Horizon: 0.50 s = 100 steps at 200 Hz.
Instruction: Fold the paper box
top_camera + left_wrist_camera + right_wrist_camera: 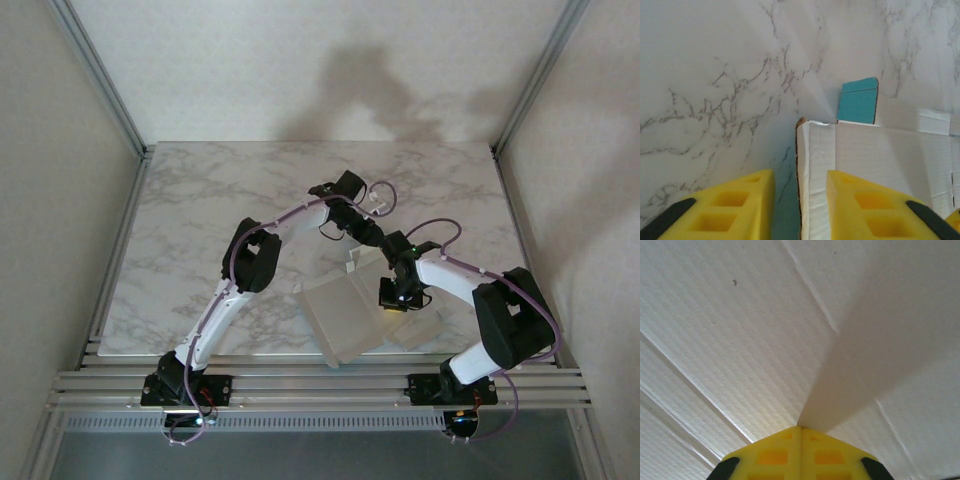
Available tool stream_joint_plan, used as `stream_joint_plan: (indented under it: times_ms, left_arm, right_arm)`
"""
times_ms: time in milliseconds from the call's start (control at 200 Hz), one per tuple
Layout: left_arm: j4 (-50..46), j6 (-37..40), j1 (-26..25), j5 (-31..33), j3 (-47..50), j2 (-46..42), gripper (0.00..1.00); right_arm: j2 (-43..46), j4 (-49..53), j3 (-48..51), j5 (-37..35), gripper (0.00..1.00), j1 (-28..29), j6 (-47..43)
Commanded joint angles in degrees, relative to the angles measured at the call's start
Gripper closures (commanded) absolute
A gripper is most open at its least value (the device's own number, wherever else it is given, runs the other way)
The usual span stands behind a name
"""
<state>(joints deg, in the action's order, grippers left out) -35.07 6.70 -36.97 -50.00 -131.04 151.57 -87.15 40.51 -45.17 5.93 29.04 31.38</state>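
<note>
The paper box (335, 315) lies partly folded on the marble near the front edge, pale white face up. In the left wrist view its white panel (890, 150) ends in a raised edge, with a turquoise tab (858, 102) beyond. My left gripper (800, 175) (372, 252) straddles that edge with a gap on both sides, one yellow finger (740, 200) outside and the other over the white face. My right gripper (801, 429) (392, 300) is shut, its tips down against the box's ribbed white face (740, 340). A grey wedge spreads from the tips.
The marble table (220, 200) stretches free to the left and back of the box. Aluminium rails (320, 385) run along the near edge by the arm bases. Frame posts and plain walls close in the sides and back.
</note>
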Motion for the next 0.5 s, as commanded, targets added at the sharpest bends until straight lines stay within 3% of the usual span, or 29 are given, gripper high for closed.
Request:
stream_joint_plan:
  times_ms: [0,220,325,496]
  left_arm:
    - [-0.6,-0.6,-0.2,-1.9,-1.9,0.7,0.71]
    - [1.4,-2.0,-0.2,-4.2,-1.9,0.2,0.90]
    - [3.1,-2.3,-0.2,-4.3,-0.7,-1.5,0.95]
    - [15.9,-3.7,0.0,-4.1,12.9,-11.0,0.99]
  right_arm:
    - [-2.8,-1.6,1.5,-1.4,0.98,0.8,0.8]
    - [-2.8,-2.0,1.7,-1.5,0.99,0.8,0.6]
    - [-2.1,-2.5,1.8,-2.3,1.00,0.8,0.8]
    - [3.6,-5.7,2.1,-0.7,1.00,0.8,1.1]
